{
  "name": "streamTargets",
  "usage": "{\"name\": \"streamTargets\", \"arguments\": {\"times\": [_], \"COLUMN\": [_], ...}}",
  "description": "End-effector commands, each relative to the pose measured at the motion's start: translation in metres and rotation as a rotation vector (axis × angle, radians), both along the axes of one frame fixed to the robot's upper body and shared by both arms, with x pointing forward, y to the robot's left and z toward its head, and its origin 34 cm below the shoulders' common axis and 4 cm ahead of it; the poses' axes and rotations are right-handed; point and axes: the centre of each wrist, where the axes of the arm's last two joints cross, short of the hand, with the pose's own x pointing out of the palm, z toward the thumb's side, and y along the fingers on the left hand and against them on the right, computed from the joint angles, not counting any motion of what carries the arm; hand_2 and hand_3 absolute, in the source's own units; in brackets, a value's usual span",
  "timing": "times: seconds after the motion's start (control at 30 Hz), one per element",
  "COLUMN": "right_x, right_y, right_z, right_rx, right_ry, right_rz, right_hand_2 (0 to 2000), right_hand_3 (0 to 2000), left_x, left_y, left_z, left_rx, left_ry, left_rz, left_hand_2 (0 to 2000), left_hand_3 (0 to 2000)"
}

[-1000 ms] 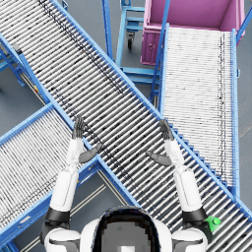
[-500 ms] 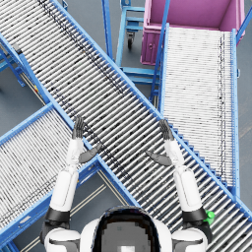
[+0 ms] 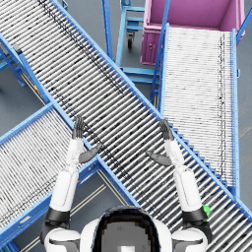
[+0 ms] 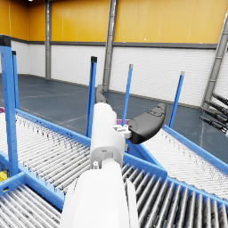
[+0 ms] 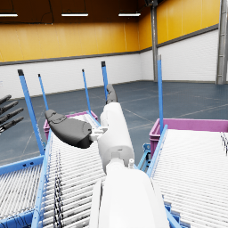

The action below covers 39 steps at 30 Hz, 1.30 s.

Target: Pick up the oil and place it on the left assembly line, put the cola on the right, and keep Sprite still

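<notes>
Both hands are released and hold nothing, fingers straight, thumbs spread inward. The left hand [image 3: 78, 140] hovers over the blue rail where the left conveyor [image 3: 29, 157] meets the middle conveyor [image 3: 113, 108]. The right hand [image 3: 167, 142] hovers over the middle conveyor's rollers, near its far blue rail. The hands are well apart, palms facing each other.

Task item: a small green object [image 3: 205, 210] shows on the middle conveyor just beside the right arm's elbow. It is mostly hidden by the arm (too small to tell whether it is the Sprite), and neither hand touches it.

The right conveyor [image 3: 197, 88] runs up to a magenta bin [image 3: 197, 12] at its far end. In the wrist views each hand is over rollers, with its thumb out to the side.
</notes>
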Motion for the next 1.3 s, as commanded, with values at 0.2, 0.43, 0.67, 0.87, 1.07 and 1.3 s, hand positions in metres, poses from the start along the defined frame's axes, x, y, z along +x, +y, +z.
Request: {"name": "streamTargets", "arguments": {"times": [0.2,0.43,0.67,0.87,1.07,1.3], "right_x": [0.0,0.0,0.002,0.003,0.007,0.008], "right_y": [0.0,0.0,0.003,0.007,0.0,-0.01], "right_z": [0.0,0.0,-0.003,0.02,0.038,0.052], "right_rx": [0.0,0.0,0.022,0.124,0.18,0.074], "right_ry": [0.0,0.0,-0.005,-0.133,-0.2,-0.305], "right_rz": [0.0,0.0,-0.02,-0.083,-0.127,-0.253], "right_hand_2": [0,0,0,0,0,0], "right_hand_3": [0,0,0,0,0,0], "left_x": [0.0,0.0,0.001,0.004,0.005,0.009], "left_y": [0.0,0.0,-0.004,-0.006,-0.001,0.01], "left_z": [0.0,0.0,-0.001,0.026,0.049,0.066], "left_rx": [0.0,0.0,-0.001,-0.054,-0.1,0.013], "left_ry": [0.0,0.0,-0.031,-0.204,-0.3,-0.398], "left_rz": [0.0,0.0,-0.034,-0.067,-0.044,0.093], "left_hand_2": [0,0,0,0,0,0], "left_hand_3": [0,0,0,0,0,0]}}
